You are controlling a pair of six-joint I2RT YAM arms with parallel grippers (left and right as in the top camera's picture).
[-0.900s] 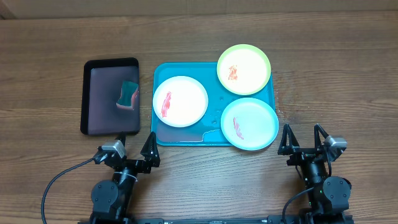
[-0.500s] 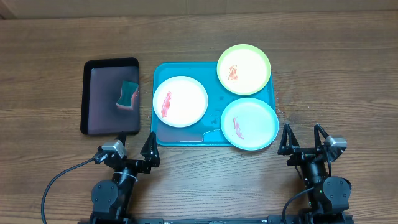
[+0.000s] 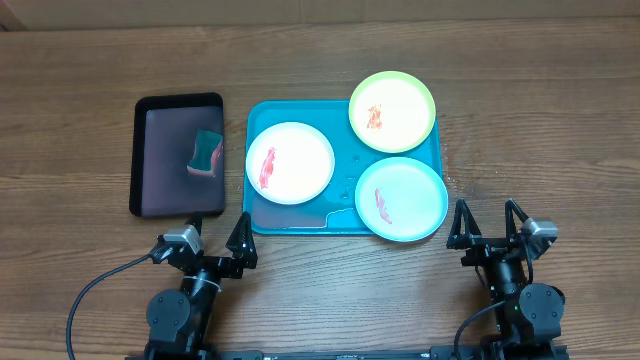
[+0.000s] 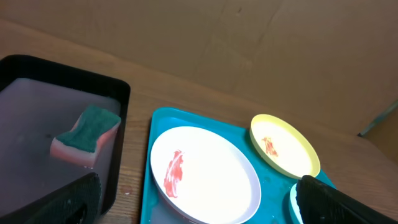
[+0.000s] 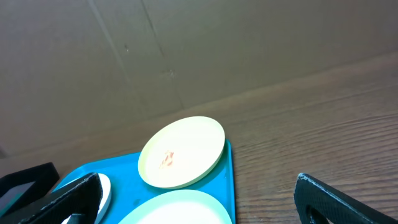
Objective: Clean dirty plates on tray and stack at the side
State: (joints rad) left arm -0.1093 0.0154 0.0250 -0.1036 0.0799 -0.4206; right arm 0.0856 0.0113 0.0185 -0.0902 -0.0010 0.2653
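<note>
Overhead, nothing has changed in the last moment: both arms and all the things stand exactly where they stood just before. The left tool [image 3: 218, 240] waits on the near side of the tray [image 3: 345, 150], just off its near left corner. The right tool [image 3: 486, 228] waits off the tray's near right corner. Both tools have their fingers spread fully apart and they hold nothing; the two wrist views show the same, with only air between the dark fingers.

All three plates lie on the tray. The white plate [image 3: 290, 162] is in the tray's left part and has a red smear on its left side. The yellow-green plate [image 3: 392, 111] sits at the tray's far right corner, reaching a little over the rim, with an orange-red mark. The pale mint plate [image 3: 401, 198] sits at the near right corner, also a little over the rim, with a red smear. To the left of the tray, a short gap apart, stands the black tray [image 3: 178, 98], and a green and pink sponge [image 3: 205, 152] lies in it, it seems in shallow water.

For the task, this stillness means the work is not yet begun. No plate is cleaned, none is stacked on the tabletop [image 3: 540, 120] beside the tray. I judge the first step is for the left tool to fetch the sponge, since it is nearer to it.
</note>
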